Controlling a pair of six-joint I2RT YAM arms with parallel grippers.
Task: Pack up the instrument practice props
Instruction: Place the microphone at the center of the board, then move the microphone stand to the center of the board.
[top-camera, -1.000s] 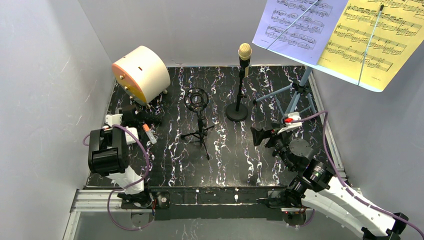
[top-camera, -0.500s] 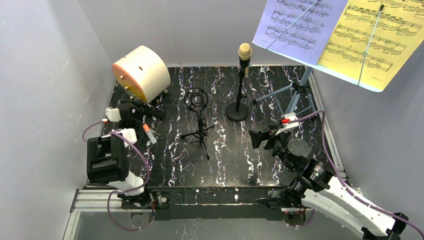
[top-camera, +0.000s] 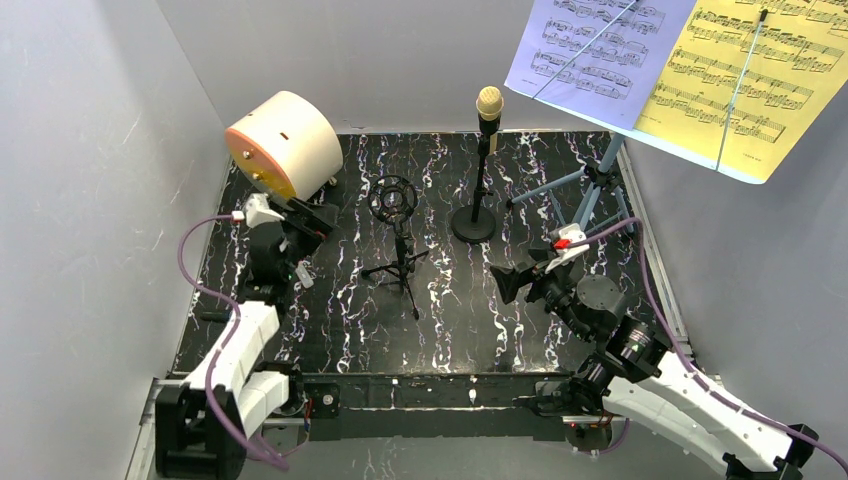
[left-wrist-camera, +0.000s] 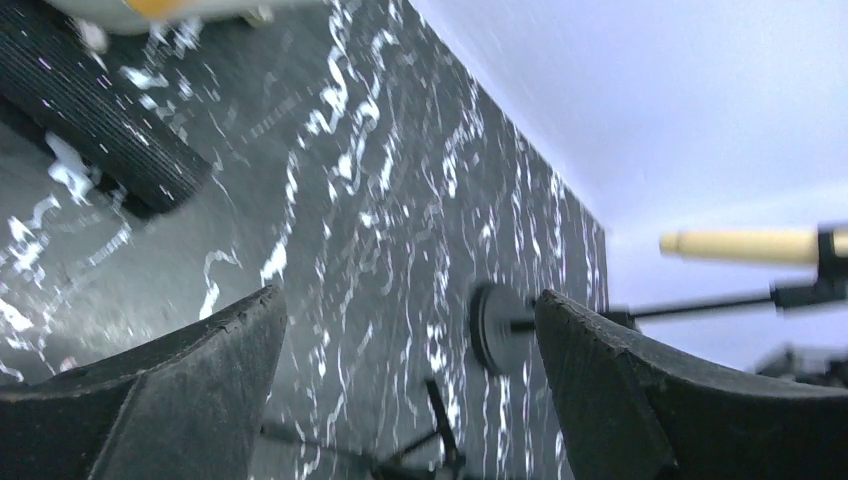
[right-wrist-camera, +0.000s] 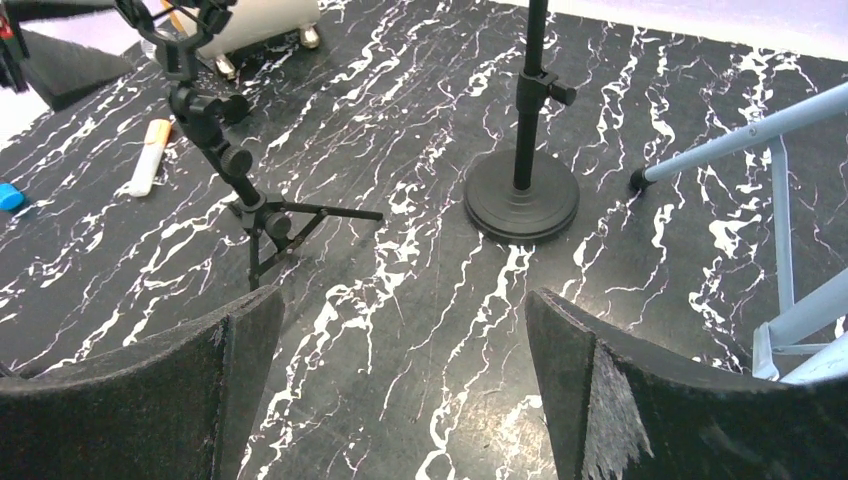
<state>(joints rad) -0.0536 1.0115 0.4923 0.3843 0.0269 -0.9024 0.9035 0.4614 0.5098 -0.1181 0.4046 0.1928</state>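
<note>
Left gripper (top-camera: 318, 216) and right gripper (top-camera: 503, 284) are being held wide open.
Left one is being hovered at ten o'clock beside the cream cylinder (top-camera: 285, 145); the right, at four o'clock, is being pointed toward the tripod microphone (top-camera: 393, 200) mid-table. Cream microphone (top-camera: 489, 103) is being carried on its round-base pole (top-camera: 473, 222) at twelve, score sheets (top-camera: 590, 45) on the blue rack (top-camera: 598, 185) at two.

1 overhead, 2 wrist, sharing round-base pole (top-camera: 474, 222)

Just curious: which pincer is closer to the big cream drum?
Left. The left pincer is close beside the drum; the right pincer is far to its right.
</note>
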